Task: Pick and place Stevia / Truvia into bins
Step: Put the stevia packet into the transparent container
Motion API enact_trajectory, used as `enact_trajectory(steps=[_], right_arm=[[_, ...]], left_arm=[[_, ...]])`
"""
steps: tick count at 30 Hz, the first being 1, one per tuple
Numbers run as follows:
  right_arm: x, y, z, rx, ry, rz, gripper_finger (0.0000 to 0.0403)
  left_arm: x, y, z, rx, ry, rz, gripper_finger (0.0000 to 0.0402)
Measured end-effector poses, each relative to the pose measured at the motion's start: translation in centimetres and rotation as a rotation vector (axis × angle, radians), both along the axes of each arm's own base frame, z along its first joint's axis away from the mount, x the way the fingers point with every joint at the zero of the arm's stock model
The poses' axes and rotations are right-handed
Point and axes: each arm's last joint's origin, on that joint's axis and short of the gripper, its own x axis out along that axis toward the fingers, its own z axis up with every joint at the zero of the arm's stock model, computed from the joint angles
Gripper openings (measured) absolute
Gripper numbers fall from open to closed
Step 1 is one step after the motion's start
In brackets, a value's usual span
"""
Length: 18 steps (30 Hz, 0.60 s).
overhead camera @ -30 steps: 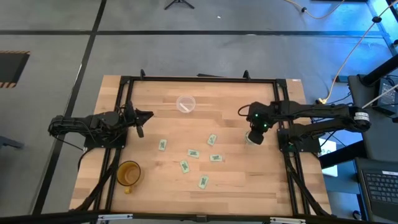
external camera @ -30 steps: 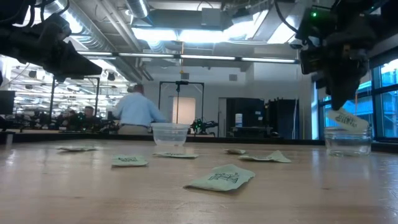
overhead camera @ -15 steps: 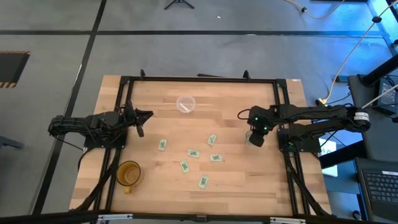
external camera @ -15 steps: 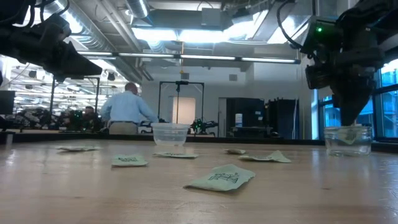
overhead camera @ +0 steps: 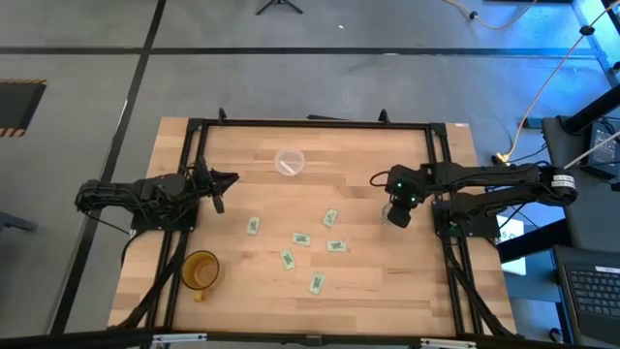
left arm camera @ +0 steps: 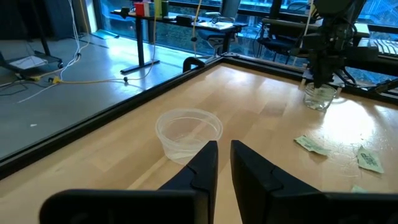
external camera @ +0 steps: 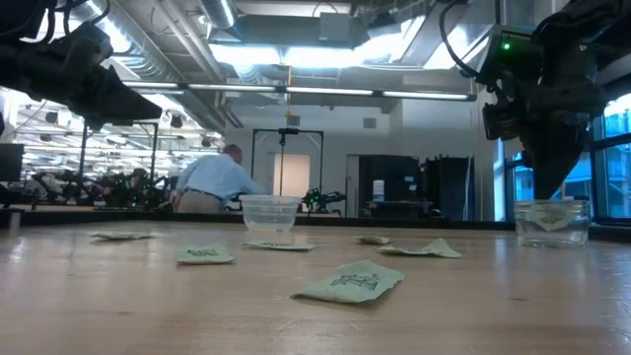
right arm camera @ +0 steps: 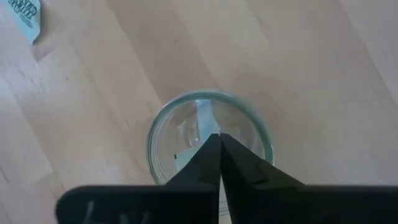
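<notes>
Wooden surface [overhead camera: 368, 281] carries, from left to right: the idle left claw [overhead camera: 217, 190] at its left edge, fingers nearly together and empty, the wider clear cup [overhead camera: 289, 162] holding one sachet, six loose sachets [overhead camera: 300, 238] mid-surface, and the glassy cup [external camera: 552, 221] at right. The right claw [right arm camera: 219, 149] points straight down over the glassy cup's mouth, arm reaching in from the right rail, fingers pressed together on a sachet [right arm camera: 204, 122] held inside the cup. Judged step: a drop is about to happen; the move after it calls for lifting clear and going to the nearest loose sachet.

Bright overhead ceiling lights [external camera: 296, 54], blue window glow, soft shadows
</notes>
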Motion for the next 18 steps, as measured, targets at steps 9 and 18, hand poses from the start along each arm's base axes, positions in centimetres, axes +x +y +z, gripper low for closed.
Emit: enact_trajectory(steps=[9, 18], right_arm=[[0.06, -0.01, 0.02, -0.001, -0.006, -0.004, 0.0025], [0.09, 0.06, 0.19, 0.025, -0.008, 0.007, 0.0032]], left_arm=[[0.0, 0.0, 0.0, 0.0, 0.0, 0.0, 0.0039], [0.0, 0.0, 0.01, 0.001, 0.0, 0.0, 0.0041]])
